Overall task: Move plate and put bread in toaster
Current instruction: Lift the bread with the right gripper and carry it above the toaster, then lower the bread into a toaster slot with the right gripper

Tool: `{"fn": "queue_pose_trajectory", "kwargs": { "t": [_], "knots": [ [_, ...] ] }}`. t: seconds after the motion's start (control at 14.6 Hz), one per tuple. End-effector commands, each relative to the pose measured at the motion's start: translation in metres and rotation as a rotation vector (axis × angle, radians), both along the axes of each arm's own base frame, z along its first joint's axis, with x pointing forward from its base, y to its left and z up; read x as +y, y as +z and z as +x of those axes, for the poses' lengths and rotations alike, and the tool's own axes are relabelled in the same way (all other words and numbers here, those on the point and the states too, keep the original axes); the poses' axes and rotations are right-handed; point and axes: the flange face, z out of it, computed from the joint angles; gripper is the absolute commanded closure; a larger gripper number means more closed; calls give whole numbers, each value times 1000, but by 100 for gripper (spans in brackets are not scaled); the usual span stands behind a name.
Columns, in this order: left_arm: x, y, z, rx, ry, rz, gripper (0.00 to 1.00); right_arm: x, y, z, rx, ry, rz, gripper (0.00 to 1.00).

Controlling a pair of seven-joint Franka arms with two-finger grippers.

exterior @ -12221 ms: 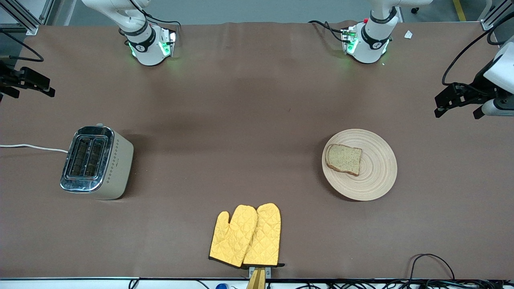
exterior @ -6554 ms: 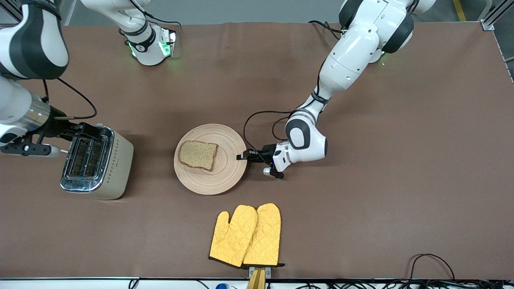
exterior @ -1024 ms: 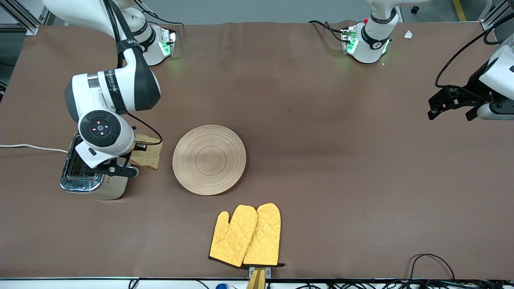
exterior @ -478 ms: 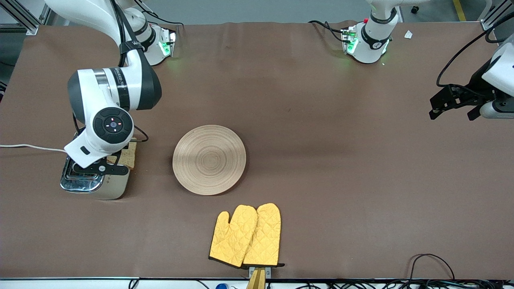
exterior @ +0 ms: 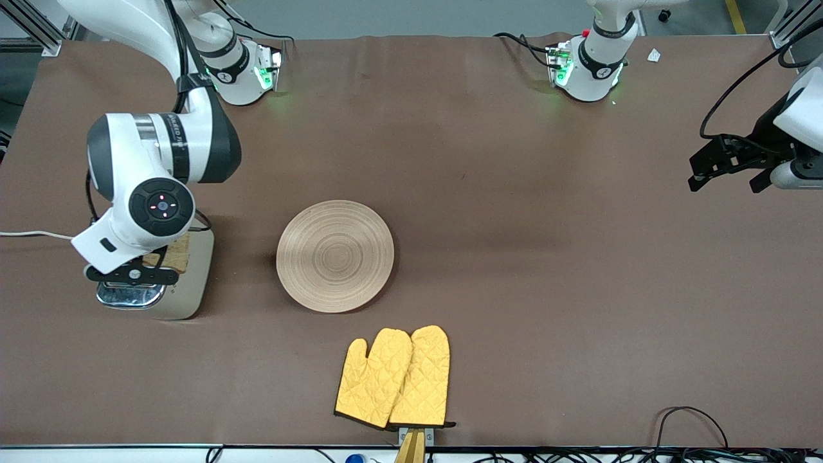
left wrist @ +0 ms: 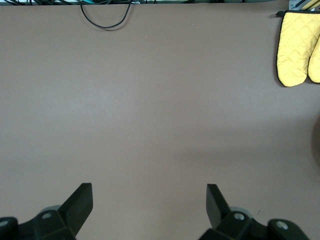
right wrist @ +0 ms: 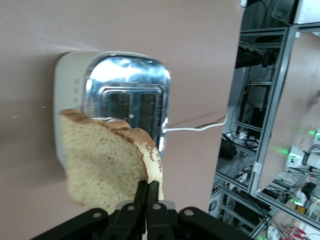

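Taking the toaster (exterior: 154, 270) as landmark and working from the front camera's edge of the table: a pair of yellow oven mitts (exterior: 393, 377) lies nearest that camera, well apart from the toaster toward the left arm's end. Next, the wooden plate (exterior: 335, 255) sits bare on the table, beside the toaster on that same side, apart from it; judged from this, the plate move is done. The toaster stands at the right arm's end, chrome top up, its white cord (exterior: 32, 235) trailing off the table edge. The right gripper (right wrist: 146, 196) is over the toaster, fingers pinched shut on one crust edge of the bread slice (right wrist: 107, 162), which hangs on edge in the air rather than flat. The deciding relation: in the right wrist view the slice is offset toward the toaster's cream side wall, not yet squarely over either slot (right wrist: 135, 115), though its broad face appears to run roughly along the slots' long axis. In my judgement the remaining step calls for a short shift across the top and then a straight lowering; a tilted slice could catch on the slot rim. The left gripper (left wrist: 149, 200) waits over bare table at the left arm's end, well apart from the toaster, fingers spread wide and empty. The surface is a plain brown cloth (exterior: 514, 321) with ample free room around the toaster.
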Motion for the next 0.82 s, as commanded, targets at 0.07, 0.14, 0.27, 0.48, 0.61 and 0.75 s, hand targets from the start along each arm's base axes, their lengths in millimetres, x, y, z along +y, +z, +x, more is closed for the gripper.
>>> {"fn": "queue_pose_trajectory", "kwargs": {
  "t": [0.07, 0.14, 0.27, 0.48, 0.61, 0.75],
  "knots": [
    [0, 6, 1, -11, 5, 9, 0, -11, 9, -3, 7, 11, -91, 100],
    [0, 6, 1, -11, 4, 8, 0, -13, 9, -3, 9, 12, -99, 100],
    [0, 6, 1, -11, 5, 7, 0, -15, 8, -2, 10, 12, -114, 100],
    [0, 7, 1, -12, 5, 7, 0, -16, 5, -2, 7, 2, -118, 100],
    [0, 7, 1, -13, 4, 9, 0, -17, -1, -3, 15, -5, -124, 100],
    [0, 7, 1, -13, 4, 11, 0, -19, -12, -4, 13, -26, -135, 100]
  ]
}}
